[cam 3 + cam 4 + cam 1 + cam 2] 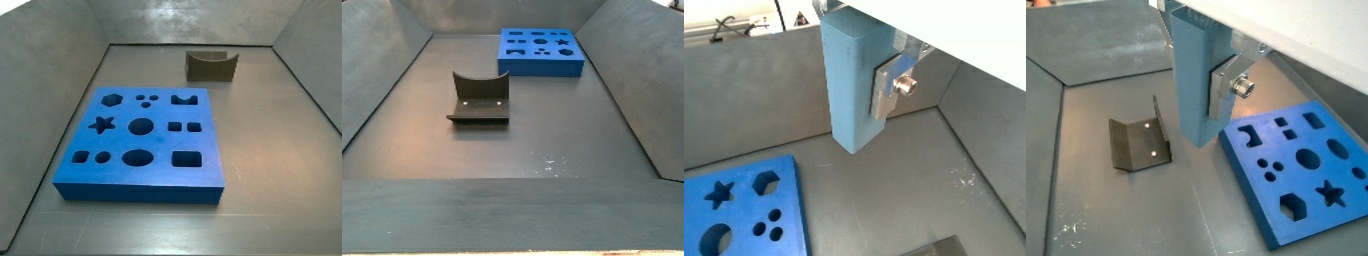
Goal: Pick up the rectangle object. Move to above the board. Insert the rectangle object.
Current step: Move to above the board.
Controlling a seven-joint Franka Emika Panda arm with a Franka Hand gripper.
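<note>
My gripper (865,95) is shut on the rectangle object (847,60), a pale blue-grey bar that hangs upright above the grey floor. One silver finger (891,88) presses its side; the other finger is hidden behind it. In a wrist view the rectangle object (1194,70) has its lower end between the fixture (1140,145) and the board (1300,170), not over the board. The board (738,210) is a bright blue slab with star, round, square and hexagon holes, seen whole in both side views (140,140) (540,50). Neither side view shows the gripper or the bar.
The dark fixture (478,98) stands on the floor apart from the board, near the far wall in a side view (211,65). Sloping grey walls (54,110) close in the floor on all sides.
</note>
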